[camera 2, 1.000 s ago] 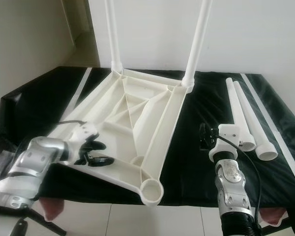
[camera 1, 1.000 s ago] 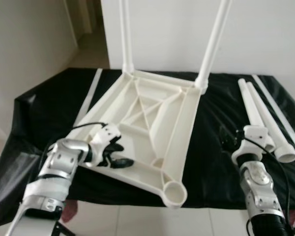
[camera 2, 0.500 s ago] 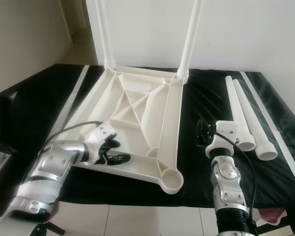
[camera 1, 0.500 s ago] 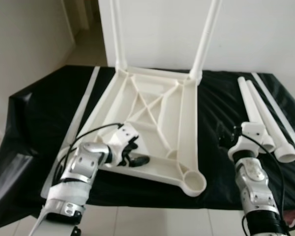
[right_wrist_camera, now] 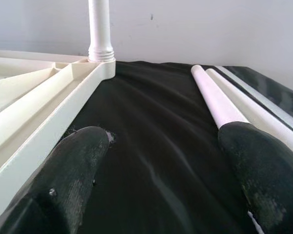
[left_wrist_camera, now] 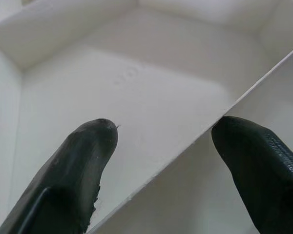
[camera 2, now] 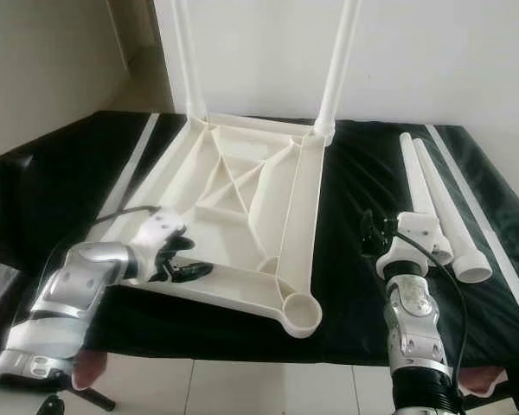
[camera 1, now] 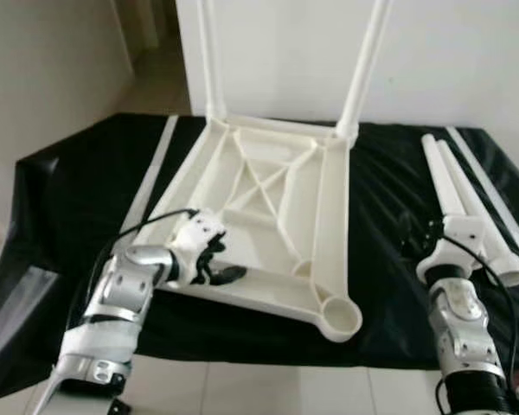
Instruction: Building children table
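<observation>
Black fingers of left gripper [camera 1: 214,266] sit spread either side of a thin rib on near-left edge of white tabletop [camera 1: 268,207], not pinching it. Tabletop lies upside down on black cloth [camera 1: 69,199] w/ 2 legs fitted upright at far corners: left one [camera 1: 211,60], right one [camera 1: 363,69]. 2 near sockets, 1 seen open at near-right corner [camera 1: 339,316]. Right gripper [camera 2: 374,239] hovers w/ fingers wide apart over cloth betw. tabletop & 2 loose legs [camera 1: 454,203] lying side by side.
</observation>
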You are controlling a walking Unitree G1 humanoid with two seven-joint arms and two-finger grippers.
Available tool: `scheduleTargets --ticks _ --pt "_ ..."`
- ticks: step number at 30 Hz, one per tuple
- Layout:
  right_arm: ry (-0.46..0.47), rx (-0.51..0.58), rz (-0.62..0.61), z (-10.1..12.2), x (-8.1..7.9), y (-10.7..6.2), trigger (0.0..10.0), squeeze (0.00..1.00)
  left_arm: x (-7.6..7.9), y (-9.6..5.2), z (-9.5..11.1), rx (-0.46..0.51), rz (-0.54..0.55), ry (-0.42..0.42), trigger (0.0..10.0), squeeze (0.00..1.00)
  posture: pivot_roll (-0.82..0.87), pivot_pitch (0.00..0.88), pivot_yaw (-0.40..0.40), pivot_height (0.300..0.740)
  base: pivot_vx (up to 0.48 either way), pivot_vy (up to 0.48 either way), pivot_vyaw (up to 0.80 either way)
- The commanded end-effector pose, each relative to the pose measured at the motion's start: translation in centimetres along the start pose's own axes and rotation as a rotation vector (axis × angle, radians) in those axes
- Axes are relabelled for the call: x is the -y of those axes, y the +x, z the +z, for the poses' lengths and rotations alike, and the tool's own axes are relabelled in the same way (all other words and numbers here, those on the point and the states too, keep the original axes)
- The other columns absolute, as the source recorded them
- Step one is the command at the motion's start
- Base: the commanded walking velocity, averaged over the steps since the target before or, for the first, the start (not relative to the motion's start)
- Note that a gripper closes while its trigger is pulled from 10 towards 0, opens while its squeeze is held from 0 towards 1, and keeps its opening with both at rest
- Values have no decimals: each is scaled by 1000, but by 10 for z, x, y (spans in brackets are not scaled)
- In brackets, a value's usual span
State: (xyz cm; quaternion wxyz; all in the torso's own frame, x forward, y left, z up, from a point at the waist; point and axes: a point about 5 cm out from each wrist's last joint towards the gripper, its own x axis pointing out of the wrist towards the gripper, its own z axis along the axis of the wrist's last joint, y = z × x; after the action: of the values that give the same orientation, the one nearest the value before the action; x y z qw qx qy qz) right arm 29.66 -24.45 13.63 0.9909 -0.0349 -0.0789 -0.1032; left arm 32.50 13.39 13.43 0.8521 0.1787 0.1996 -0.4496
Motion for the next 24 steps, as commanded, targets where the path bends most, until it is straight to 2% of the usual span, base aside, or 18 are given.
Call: scheduleTargets --ticks 1,2,3,4,5,11,13,18,20,24 --pt "-3 -7 -3 -3 1 -2 10000 0 -2 2 -4 -43 52 48 10000 0 27 0 12 740 0 0 0" --pt "-4 -7 -1 -3 1 -2 10000 0 2 2 -4 -55 5 127 10000 0 27 0 11 740 0 0 0" --pt "-4 -7 -1 -3 1 -2 10000 0 2 2 -4 -55 5 127 10000 0 27 0 11 740 0 0 0" --pt "-4 -8 1 -3 2 -1 10000 0 9 2 -3 -59 -82 217 10000 0 31 0 9 740 0 0 0" --pt "-5 -9 2 -3 2 -1 10000 0 11 2 -2 -61 -115 239 10000 0 31 0 9 740 0 0 0" --pt "-8 -7 8 -2 0 0 10000 0 6 8 1 -90 -110 207 10000 0 24 0 18 740 0 0 0" --pt "-7 -4 6 -2 0 0 10000 0 -3 12 0 -133 -54 155 10000 0 17 0 24 740 0 0 0" --pt "-5 -6 -16 -3 4 -4 10000 0 -16 16 -4 -183 50 91 10000 0 8 0 37 740 0 0 0" --pt "-4 -6 -23 -4 4 -6 10000 0 -25 16 -7 -205 118 3 10000 0 1 0 42 740 0 0 0" --pt "-2 -4 -26 -4 4 -7 10000 0 -31 15 -9 -217 173 -34 10000 0 -1 0 46 740 0 0 0"
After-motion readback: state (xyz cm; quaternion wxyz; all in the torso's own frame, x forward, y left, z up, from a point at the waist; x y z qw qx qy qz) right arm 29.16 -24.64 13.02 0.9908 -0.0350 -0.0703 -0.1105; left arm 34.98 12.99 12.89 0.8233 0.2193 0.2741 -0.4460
